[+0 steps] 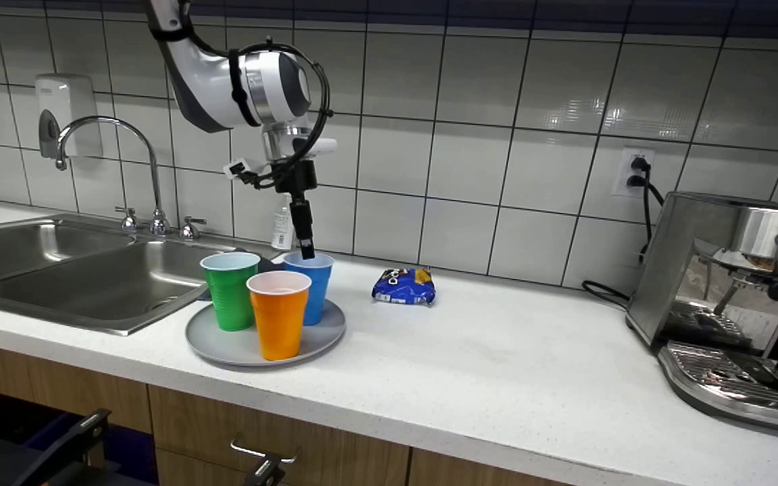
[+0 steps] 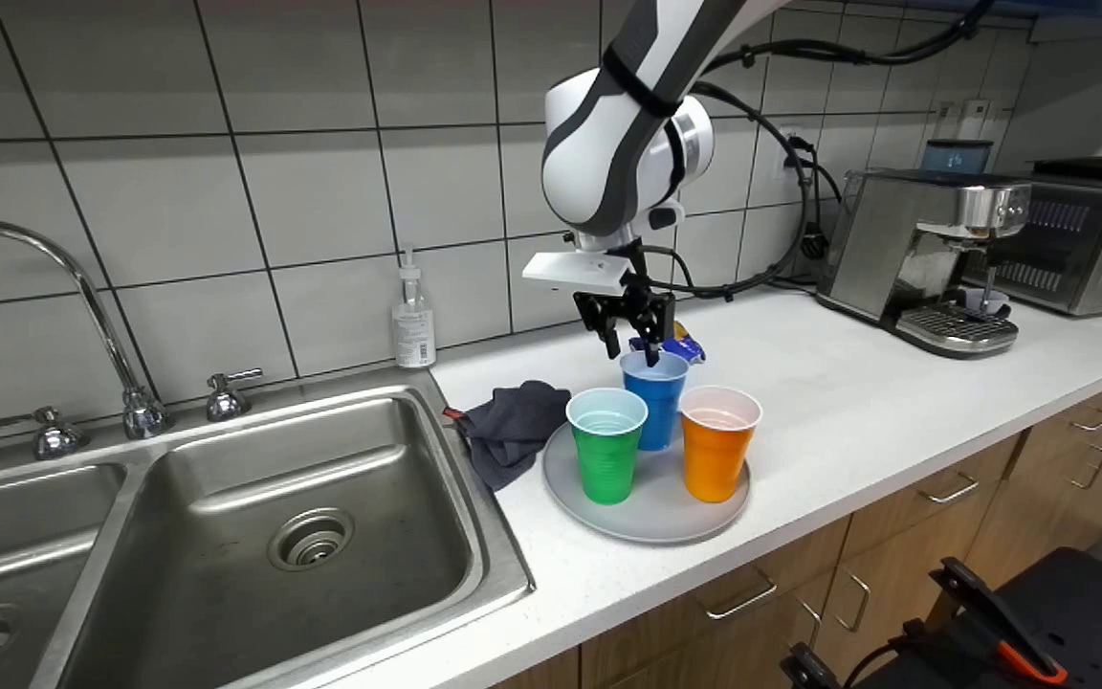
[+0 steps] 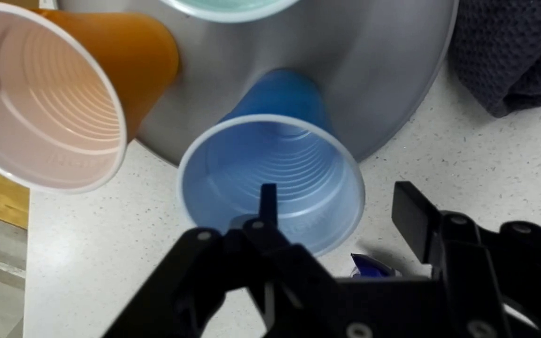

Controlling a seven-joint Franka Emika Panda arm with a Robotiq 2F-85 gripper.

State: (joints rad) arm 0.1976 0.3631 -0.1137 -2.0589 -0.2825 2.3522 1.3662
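My gripper [image 3: 336, 202] is open and empty in the wrist view, and it shows in both exterior views [image 1: 304, 250] [image 2: 632, 352]. One finger is over the mouth of a blue plastic cup [image 3: 282, 91]; the other is outside its rim. I cannot tell whether the first fingertip is below the rim. The blue cup [image 1: 320, 287] stands upright on a round grey plate [image 1: 327, 339]. An orange cup [image 1: 279, 327] and a green cup [image 1: 230, 297] stand upright on the same plate. In the wrist view only the green cup's rim [image 3: 228, 16] shows.
A blue snack packet [image 1: 404, 287] lies behind the plate on the white counter [image 1: 497, 364]. A dark cloth [image 2: 517, 431] lies between plate and sink [image 2: 503, 545]. A faucet [image 2: 97, 316], soap bottle [image 2: 413, 325] and coffee machine [image 1: 713, 290] stand nearby. The tiled wall is behind.
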